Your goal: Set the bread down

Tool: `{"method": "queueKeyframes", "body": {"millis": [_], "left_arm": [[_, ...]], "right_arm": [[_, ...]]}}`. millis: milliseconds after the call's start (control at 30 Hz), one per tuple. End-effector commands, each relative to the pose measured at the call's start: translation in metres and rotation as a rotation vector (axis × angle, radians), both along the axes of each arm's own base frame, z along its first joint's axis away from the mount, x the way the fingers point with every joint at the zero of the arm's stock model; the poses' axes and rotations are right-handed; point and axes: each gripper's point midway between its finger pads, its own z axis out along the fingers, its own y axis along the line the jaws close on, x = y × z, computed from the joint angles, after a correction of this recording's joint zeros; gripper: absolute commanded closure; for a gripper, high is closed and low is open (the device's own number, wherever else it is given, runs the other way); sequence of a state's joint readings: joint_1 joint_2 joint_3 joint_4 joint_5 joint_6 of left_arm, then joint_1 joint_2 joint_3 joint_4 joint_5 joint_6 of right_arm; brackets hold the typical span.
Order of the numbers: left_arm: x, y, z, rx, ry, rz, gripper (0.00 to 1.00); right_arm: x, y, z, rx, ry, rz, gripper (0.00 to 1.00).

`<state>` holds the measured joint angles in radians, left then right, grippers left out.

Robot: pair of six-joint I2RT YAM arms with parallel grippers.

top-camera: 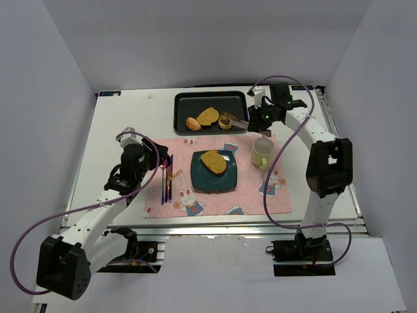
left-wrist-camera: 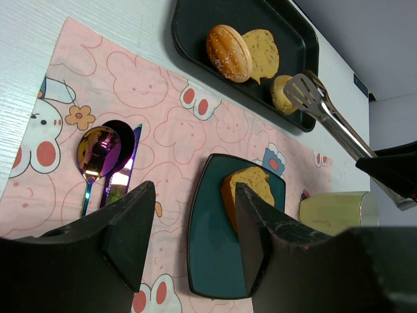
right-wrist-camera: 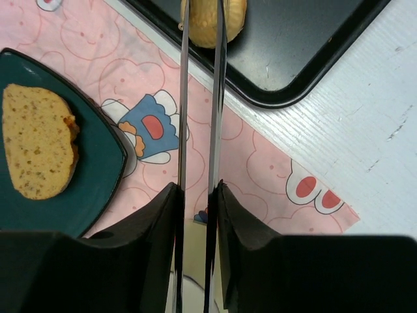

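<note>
Your right end effector (right-wrist-camera: 197, 195) is clamped on the handles of the tongs (right-wrist-camera: 183, 98). Their blades run straight up the wrist frame to the small bread piece (right-wrist-camera: 234, 19) at top centre, in the right end of the black tray (top-camera: 179, 116), though you cannot tell whether they pinch it. Your left end effector (left-wrist-camera: 192, 222) hangs partly open and empty over the cutlery (top-camera: 166, 182), well apart from that bread. Treat the teal plate (top-camera: 225, 184), below and left of the bread in the overhead frame, as the likely target, but a slice (top-camera: 213, 162) fills its middle and a cup (top-camera: 262, 153) stands just right, so room looks tight.
</note>
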<state>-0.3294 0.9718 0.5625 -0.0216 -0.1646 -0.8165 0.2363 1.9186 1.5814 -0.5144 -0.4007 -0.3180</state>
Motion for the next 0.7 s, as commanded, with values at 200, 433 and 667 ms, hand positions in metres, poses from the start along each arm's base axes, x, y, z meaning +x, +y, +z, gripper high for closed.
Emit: {"method": "queueKeyframes", "body": {"millis": [200,433,667], "left_arm": [[0.000,0.001,0.010,-0.011,-0.035,0.000,0.38],[-0.001,0.002,0.013,-0.013,-0.047,0.006,0.38],[0.001,-0.001,0.014,-0.028,-0.062,-0.002,0.38]], "right_arm": [[0.004,0.013,0.073,0.093,-0.143,0.031,0.80],[-0.035,0.017,0.084,0.141,-0.100,0.103,0.80],[-0.125,0.028,0.091,0.238,-0.026,0.279,0.81]]}}
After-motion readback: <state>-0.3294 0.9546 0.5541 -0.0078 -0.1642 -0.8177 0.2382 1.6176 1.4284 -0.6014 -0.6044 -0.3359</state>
